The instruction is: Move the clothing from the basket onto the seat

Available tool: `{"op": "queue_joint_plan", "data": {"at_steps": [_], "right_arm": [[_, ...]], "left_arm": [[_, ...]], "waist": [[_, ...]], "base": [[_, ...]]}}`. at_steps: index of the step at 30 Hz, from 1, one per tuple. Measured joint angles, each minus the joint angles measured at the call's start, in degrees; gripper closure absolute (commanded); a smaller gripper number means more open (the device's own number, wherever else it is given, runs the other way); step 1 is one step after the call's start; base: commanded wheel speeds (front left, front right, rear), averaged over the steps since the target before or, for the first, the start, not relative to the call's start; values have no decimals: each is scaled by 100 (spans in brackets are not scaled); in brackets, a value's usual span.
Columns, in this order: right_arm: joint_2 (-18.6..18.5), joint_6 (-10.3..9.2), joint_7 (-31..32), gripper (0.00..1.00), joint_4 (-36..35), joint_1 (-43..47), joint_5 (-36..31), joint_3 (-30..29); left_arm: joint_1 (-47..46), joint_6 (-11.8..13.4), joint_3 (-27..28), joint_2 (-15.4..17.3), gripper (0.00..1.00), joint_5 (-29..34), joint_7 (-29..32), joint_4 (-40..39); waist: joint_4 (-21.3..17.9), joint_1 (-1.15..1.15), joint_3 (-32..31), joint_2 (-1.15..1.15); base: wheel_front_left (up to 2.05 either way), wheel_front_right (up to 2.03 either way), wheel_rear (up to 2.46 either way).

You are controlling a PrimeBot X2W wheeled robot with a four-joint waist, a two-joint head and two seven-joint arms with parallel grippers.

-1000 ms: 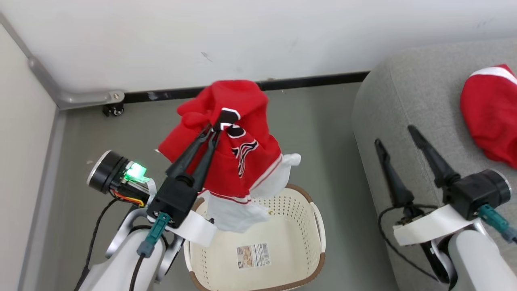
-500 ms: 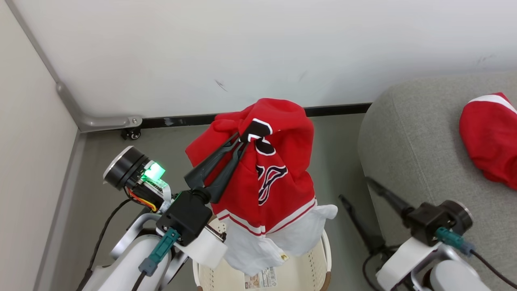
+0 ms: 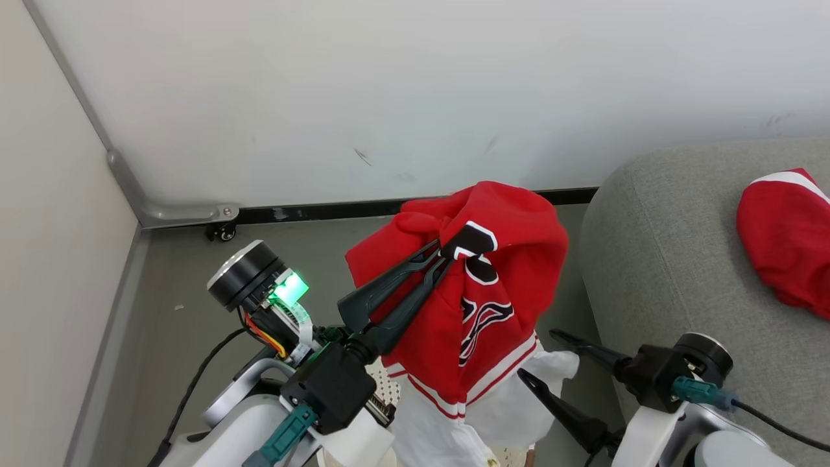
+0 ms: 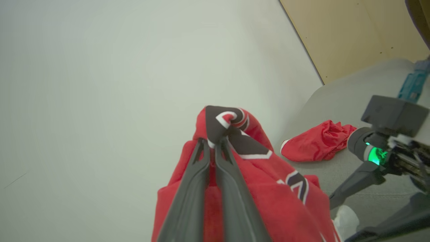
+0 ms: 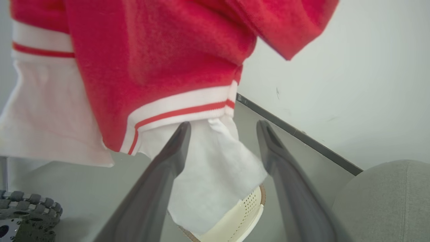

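White wall (image 3: 389,97) close behind; grey floor (image 3: 194,272) open at left. Large light-grey fabric sofa seat (image 3: 674,233) at right, one red soft garment (image 3: 784,246) lying on it. Red lettered white-trimmed garment (image 3: 512,285) hangs pinched in my left gripper (image 3: 445,253), mostly hiding the cream perforated plastic basket (image 5: 242,215) below; right wrist view catches its rim. My right gripper (image 3: 538,354) spread, empty, by the hem.

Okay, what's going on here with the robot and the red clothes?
The robot is moving clothes from a basket to a sofa seat. Its left gripper is shut on a red garment with black-and-white lettering, holding it up in the air above the basket, beside the seat. The right gripper is open near the garment's white hanging edge, gripping nothing. A second red garment already lies on the seat.
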Motion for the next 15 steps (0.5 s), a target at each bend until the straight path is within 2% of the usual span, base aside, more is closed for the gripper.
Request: {"op": "queue_joint_plan", "data": {"at_steps": [8,15], "right_arm": [[-439,1,249,0,-486,-325,679,691],[-966,0,431,0,-857,-556,1380,916]], "left_arm": [[0,-57,-185,16,100,1,0,-131],[0,-156,-337,109,100,1,-1,-244]], "waist": [[52,0,-21,0],[115,0,-46,0]], "base": [[0,0,0],[0,0,0]]}}
